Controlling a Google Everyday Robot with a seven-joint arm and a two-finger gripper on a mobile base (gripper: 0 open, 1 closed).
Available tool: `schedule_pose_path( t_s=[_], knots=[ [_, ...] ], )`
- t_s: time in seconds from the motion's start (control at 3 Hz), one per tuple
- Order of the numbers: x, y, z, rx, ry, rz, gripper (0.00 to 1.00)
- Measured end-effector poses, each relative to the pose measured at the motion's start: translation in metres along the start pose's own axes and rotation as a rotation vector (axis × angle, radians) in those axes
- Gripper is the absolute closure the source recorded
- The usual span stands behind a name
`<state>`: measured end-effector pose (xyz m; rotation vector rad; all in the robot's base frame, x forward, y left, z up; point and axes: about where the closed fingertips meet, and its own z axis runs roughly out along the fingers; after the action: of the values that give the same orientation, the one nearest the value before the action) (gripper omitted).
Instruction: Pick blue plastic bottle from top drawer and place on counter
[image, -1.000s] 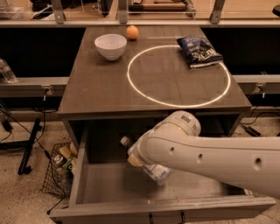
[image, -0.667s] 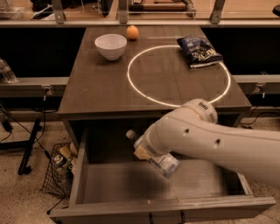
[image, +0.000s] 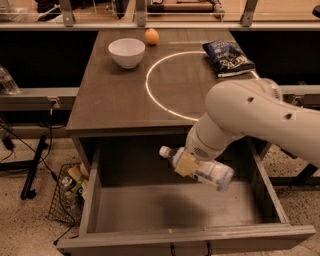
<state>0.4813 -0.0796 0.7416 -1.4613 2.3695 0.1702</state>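
Note:
The blue plastic bottle (image: 210, 172), clear with a white cap pointing left, lies tilted in the air above the floor of the open top drawer (image: 175, 207). My gripper (image: 186, 162) is shut on the bottle's middle; a yellowish pad shows against it. The white arm comes in from the right and hides part of the counter (image: 120, 95) and of its glowing white circle.
On the counter stand a white bowl (image: 127, 52), an orange (image: 152, 36) and a dark blue snack bag (image: 228, 58). A wire basket with rubbish (image: 70, 192) sits on the floor left of the drawer. A black stand leg (image: 34, 167) is further left.
The arm has lifted the bottle up off the drawer floor and carried it to the right; the arm's bulk has risen over the counter's right front corner.

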Motion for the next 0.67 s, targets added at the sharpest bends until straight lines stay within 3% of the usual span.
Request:
schedule_pose_path(
  t_s=[0.67],
  knots=[
    [0.024, -0.010, -0.057, -0.065, 0.066, -0.284, 1.00]
  ],
)
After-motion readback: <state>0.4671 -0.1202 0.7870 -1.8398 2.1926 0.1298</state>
